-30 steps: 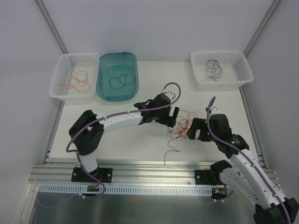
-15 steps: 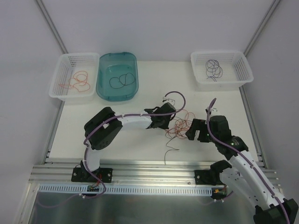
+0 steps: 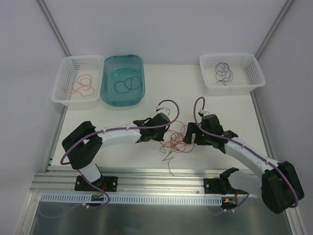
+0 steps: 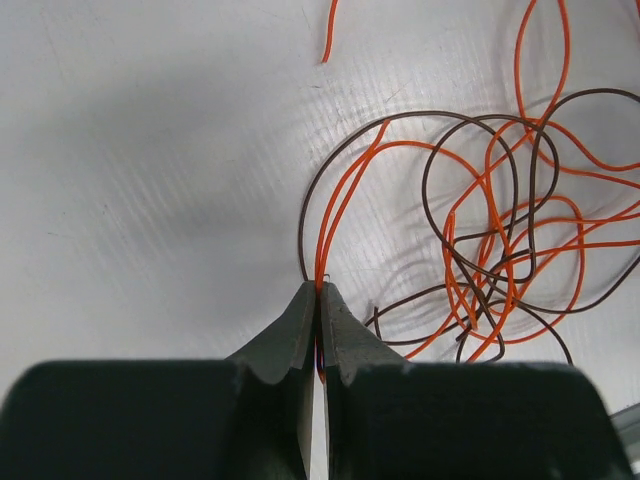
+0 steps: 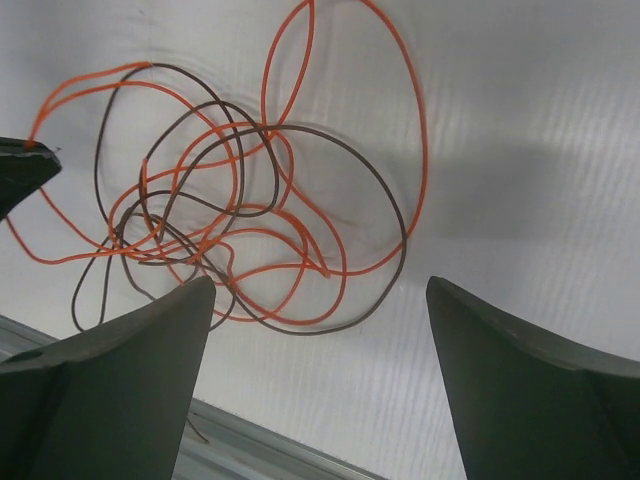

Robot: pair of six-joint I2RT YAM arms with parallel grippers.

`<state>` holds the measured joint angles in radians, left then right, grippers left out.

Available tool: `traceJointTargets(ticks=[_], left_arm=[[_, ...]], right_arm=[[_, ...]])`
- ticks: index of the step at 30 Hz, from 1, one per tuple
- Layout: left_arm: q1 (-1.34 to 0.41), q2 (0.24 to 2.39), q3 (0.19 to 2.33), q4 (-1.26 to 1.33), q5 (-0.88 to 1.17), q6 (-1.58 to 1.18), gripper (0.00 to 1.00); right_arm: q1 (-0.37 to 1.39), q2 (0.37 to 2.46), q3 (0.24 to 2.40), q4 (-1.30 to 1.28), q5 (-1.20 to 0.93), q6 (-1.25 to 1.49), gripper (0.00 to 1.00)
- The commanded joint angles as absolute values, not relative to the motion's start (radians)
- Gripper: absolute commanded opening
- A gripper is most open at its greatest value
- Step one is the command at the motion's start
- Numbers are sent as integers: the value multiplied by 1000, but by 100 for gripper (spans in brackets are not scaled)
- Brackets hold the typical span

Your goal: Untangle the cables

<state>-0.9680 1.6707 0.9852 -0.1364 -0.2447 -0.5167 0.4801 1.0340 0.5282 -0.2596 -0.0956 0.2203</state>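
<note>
One orange cable [image 4: 323,250] is now pinched in the left fingers [image 4: 290,345], which clenched a moment ago. The tangled cables [image 4: 490,250] lie just ahead of them, beneath the spread right fingers [image 5: 120,380], so pulling apart can begin.

Your left gripper [image 4: 318,292] pinches the cables [image 4: 497,262]. Your right gripper [image 5: 320,288] stands wide; both arms reach inward.

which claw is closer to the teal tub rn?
Left. Left claw is near-right of the teal tub; right claw is farther right, past the cables.
</note>
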Motion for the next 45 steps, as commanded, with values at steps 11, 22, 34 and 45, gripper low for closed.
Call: traceJointTargets(ticks=[11,22,34,45], left_arm=[[-954,1513,861,-112,-316,-538,0],[-776,1292,663,-114,-316,-540,0],[-635,1157,514,-106,-298,-561,0],[-560,1117,456,-100,-282,-577,0]], right_arm=[[534,1177,586,-141,-58,212,17],[499,752,866,-500,104,57,1],[495,482,1077,-543,195,6,1],[495,501,1046,-555,221,8,1]])
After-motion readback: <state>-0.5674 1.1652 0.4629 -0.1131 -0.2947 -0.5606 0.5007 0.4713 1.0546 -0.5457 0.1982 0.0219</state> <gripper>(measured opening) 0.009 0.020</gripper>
